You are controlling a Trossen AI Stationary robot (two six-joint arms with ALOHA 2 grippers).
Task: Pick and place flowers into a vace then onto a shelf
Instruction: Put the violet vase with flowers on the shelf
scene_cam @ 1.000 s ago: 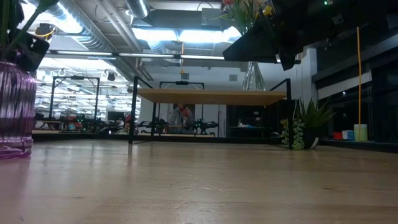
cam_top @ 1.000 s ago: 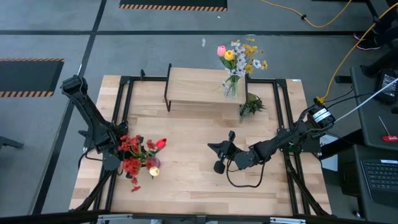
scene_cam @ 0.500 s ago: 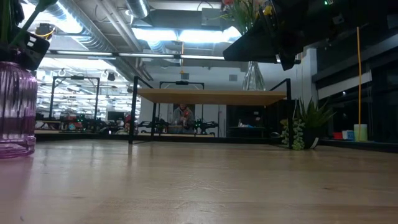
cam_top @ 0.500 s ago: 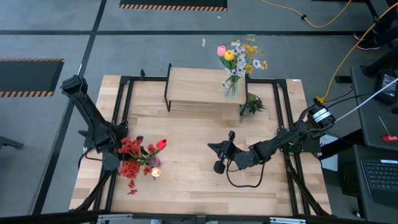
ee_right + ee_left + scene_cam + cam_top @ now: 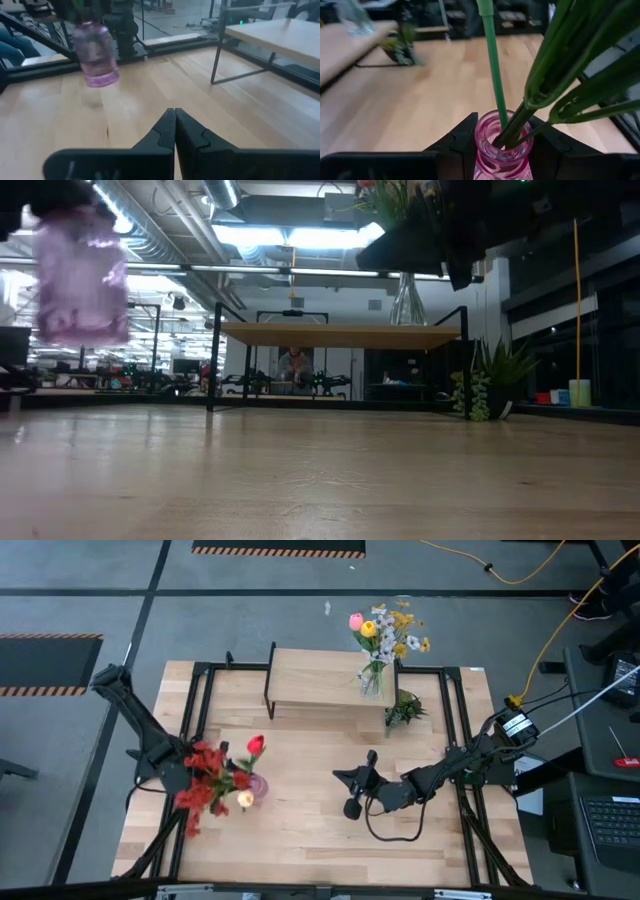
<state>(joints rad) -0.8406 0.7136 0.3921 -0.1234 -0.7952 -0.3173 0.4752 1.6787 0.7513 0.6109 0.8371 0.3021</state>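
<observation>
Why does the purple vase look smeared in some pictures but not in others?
Low view: the pink vase is streaked with motion blur, off the table. Right wrist view: it is smeared too. Left wrist view: its neck is crisp between the left gripper fingers, while the background is soft.

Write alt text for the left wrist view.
The left gripper is clamped on the neck of a pink vase, from which green flower stems fan upward. Beyond lies the wooden table, with a small potted plant near the shelf.
</observation>
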